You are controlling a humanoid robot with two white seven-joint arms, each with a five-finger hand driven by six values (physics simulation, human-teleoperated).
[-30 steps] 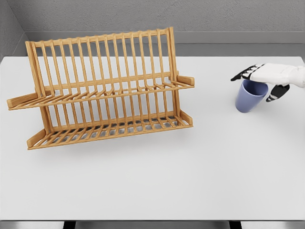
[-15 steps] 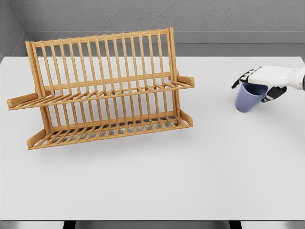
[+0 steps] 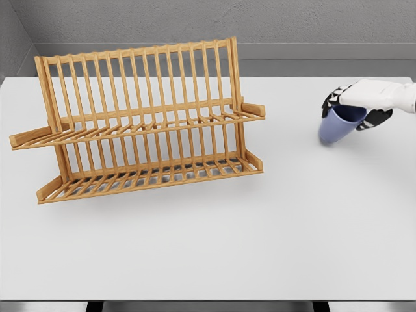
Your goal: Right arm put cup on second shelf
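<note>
Cup is the blue-purple one sitting well off to the right of the wooden dish rack, tilted over with its mouth leaning up and to the right. The right robot hand has it pinched at the rim, white palm on top with dark fingers curled down around the opening, so that's a proper grip on the cup and nothing else. Can't really tell whether the cup's bottom is touching the table or just off it. Rack stands left of the cup with two slatted tiers, both with nothing on them, and a tall slatted back. Table is plain white and flat, with a grey wall running behind the rack and a darker strip along the table's far edge.
</note>
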